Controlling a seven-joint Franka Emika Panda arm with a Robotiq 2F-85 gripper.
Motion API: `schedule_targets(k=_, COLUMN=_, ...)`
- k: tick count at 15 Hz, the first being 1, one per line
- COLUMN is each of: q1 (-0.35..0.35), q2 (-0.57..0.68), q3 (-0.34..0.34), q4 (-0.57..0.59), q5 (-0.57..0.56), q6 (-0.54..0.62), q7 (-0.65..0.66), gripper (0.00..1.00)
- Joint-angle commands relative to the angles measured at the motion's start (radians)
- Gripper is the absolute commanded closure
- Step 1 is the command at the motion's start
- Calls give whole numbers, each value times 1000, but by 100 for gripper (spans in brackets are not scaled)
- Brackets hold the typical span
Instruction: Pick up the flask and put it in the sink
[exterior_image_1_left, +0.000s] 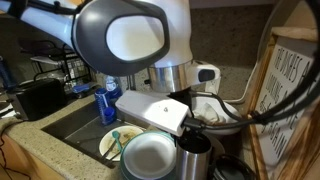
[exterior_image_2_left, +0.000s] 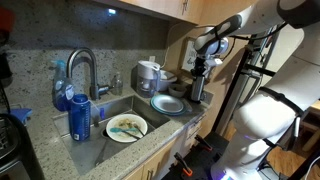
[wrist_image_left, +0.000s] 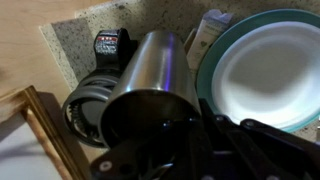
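One gripper hangs at the flask's top; jaw spread unreadable. Steel flask is held upright above the counter, just beside stacked plates, sink farther left. Judged rigid, smooth, slippery, fairly weighty: clamp mid-body, squarely.

Behind the arm: an exterior view sits very close, the joint filling my upper frame, looking down past it to the sink.
Beyond the faucet: an exterior view stands back along the counter, facing the arm across the sink.
Wrist: looks steeply down, very near the flask (it fills mid-frame).
Shared: all three catch flask and teal plate.
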Motion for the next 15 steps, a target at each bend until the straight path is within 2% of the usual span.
schedule_targets(k=1, q1=32, q2=-55, q3=25, q4=39, q5=44, q6=-66, q7=-3, gripper=95)
schedule_targets(k=11, q1=186, q2=-10, q3=98, q4=108, q5=253, q6=-30, q7=-51, gripper=95)
schedule_targets(k=15, q1=224, q2=23, q3=123, q4=141, q5=323, q6=-44, q7=-82, gripper=95)
